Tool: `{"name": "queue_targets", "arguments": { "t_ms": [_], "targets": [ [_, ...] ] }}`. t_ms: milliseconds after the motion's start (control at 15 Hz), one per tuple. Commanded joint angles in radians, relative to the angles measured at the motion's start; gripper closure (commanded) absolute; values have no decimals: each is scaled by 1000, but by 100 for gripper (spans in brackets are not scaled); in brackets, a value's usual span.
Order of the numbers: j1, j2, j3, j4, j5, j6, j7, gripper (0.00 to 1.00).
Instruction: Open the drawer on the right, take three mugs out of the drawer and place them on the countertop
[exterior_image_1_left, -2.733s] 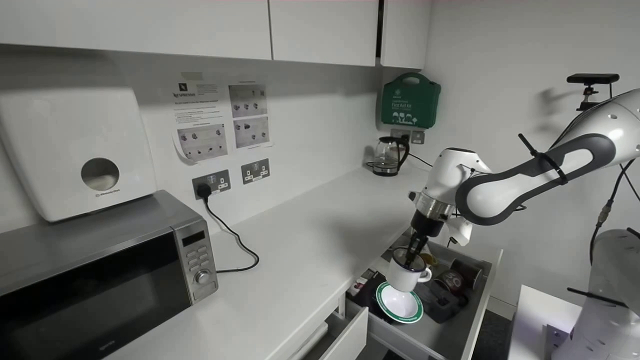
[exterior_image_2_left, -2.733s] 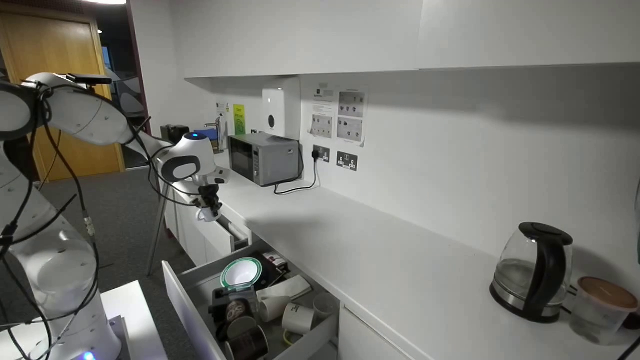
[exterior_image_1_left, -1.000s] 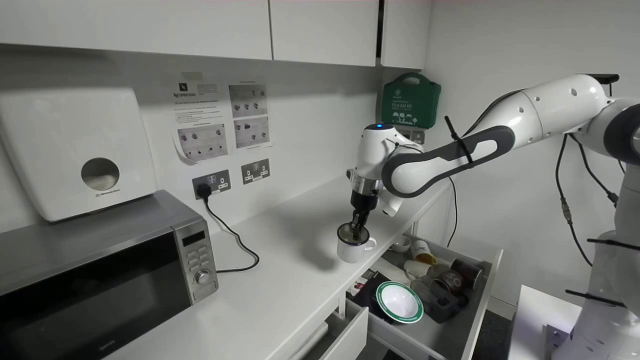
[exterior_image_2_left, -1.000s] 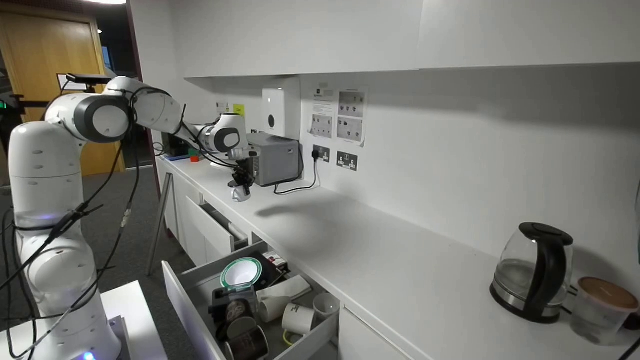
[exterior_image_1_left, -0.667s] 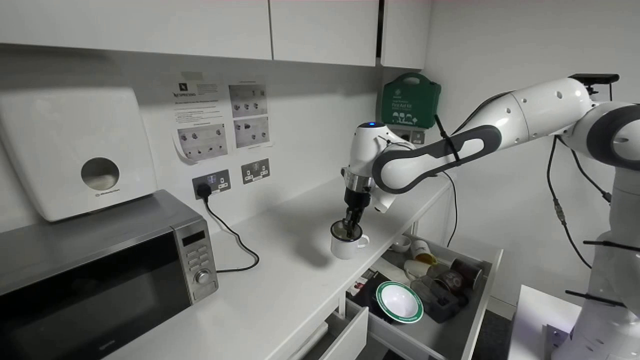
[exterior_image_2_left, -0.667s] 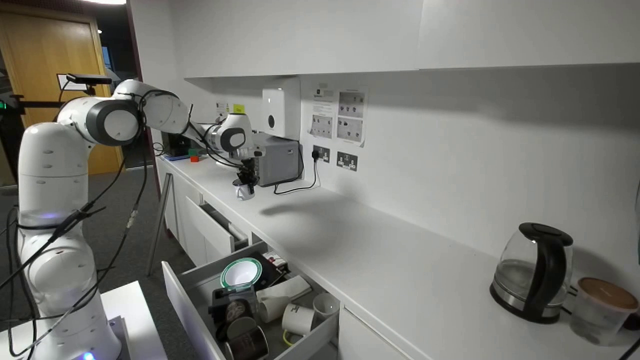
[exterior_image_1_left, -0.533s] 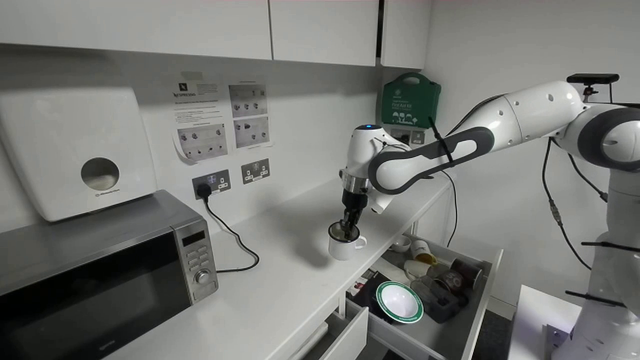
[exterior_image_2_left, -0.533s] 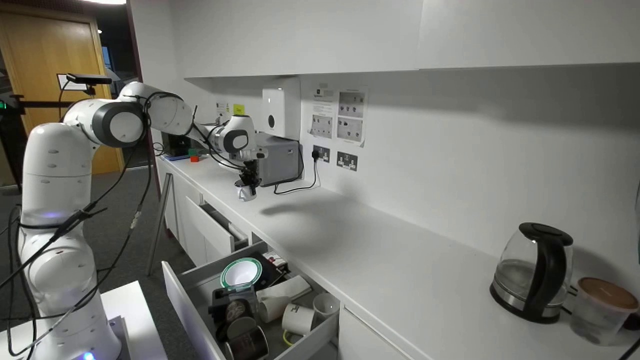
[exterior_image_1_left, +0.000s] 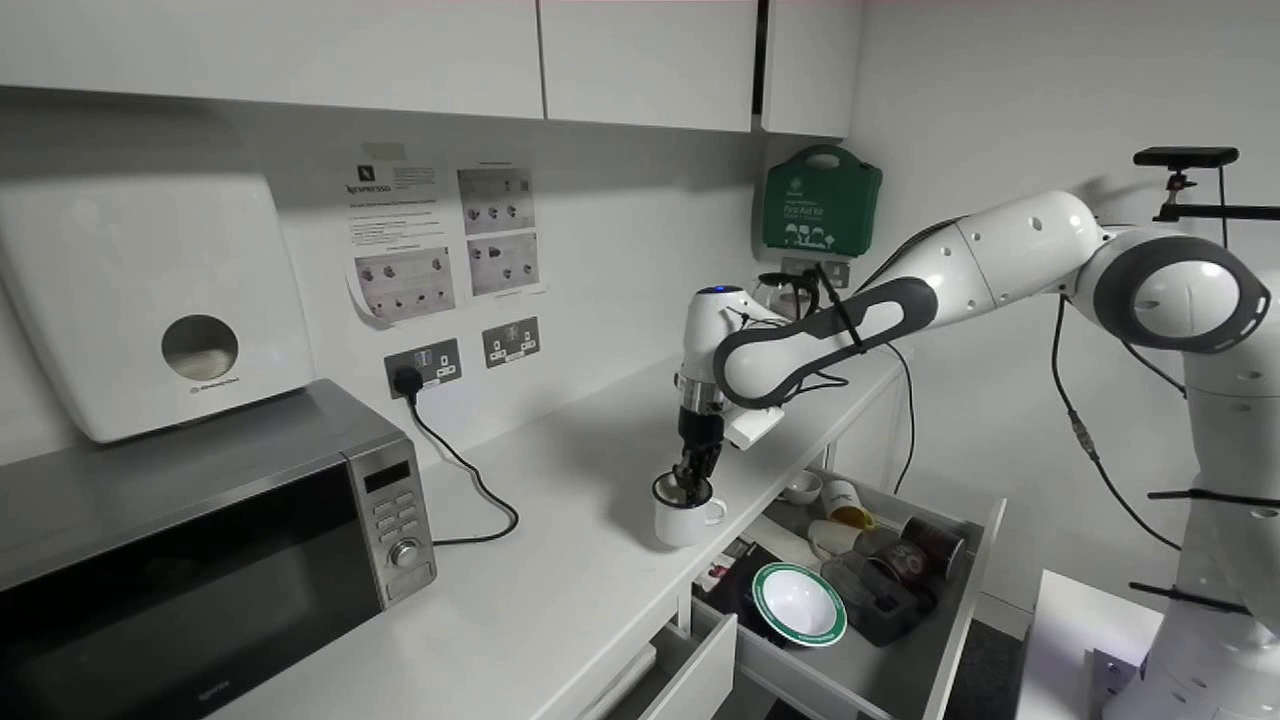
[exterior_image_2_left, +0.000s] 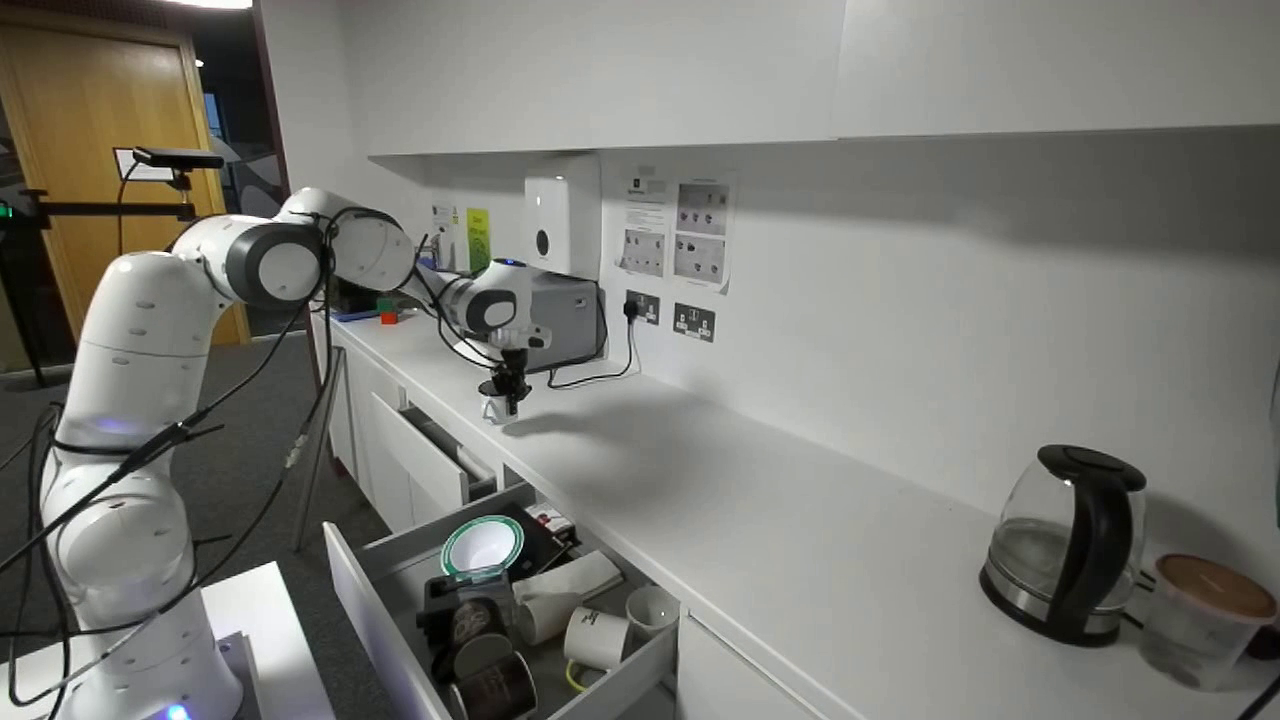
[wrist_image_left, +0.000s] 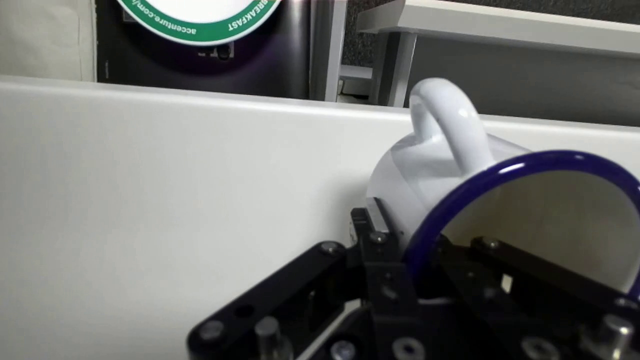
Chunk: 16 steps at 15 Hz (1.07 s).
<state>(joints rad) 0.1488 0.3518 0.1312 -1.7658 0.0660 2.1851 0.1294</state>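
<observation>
Shut on the wall of a white mug (exterior_image_1_left: 681, 526) is my gripper (wrist_image_left: 406, 232), one finger inside the blue rim and one outside. In the wrist view the mug's handle points toward the front edge. The mug is low over the countertop (exterior_image_1_left: 540, 570); whether its base touches I cannot tell. The drawer (exterior_image_2_left: 372, 625) stands pulled out in both exterior views. Inside it lie a white mug with yellow inside (exterior_image_1_left: 846, 505), a pale mug (exterior_image_1_left: 833, 538) beside it, and dark mugs (exterior_image_2_left: 495, 686) near the drawer front.
A green-rimmed white plate (exterior_image_1_left: 799, 604) and a black box share the drawer. A smaller drawer (exterior_image_1_left: 697, 672) is also out. On the countertop stand a microwave (exterior_image_1_left: 250, 530), a glass kettle (exterior_image_2_left: 1065, 550) and a lidded jar (exterior_image_2_left: 1205, 625). Cabinets (exterior_image_1_left: 640, 60) hang above.
The mug has travelled in my gripper from above the drawer to above the countertop. Over the last half second it has come down toward the surface.
</observation>
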Motion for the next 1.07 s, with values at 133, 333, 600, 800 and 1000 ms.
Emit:
{"name": "queue_targets", "arguments": {
  "t_ms": [133,333,600,800,1000],
  "targets": [
    [-26,55,3,46,75,-36,-55,99],
    [-28,71,3,50,83,-38,-58,99],
    [-29,78,3,48,92,-36,-56,99],
    [-29,78,3,53,96,-39,-54,99],
    [-27,70,2,62,93,-54,-47,99]
  ]
}}
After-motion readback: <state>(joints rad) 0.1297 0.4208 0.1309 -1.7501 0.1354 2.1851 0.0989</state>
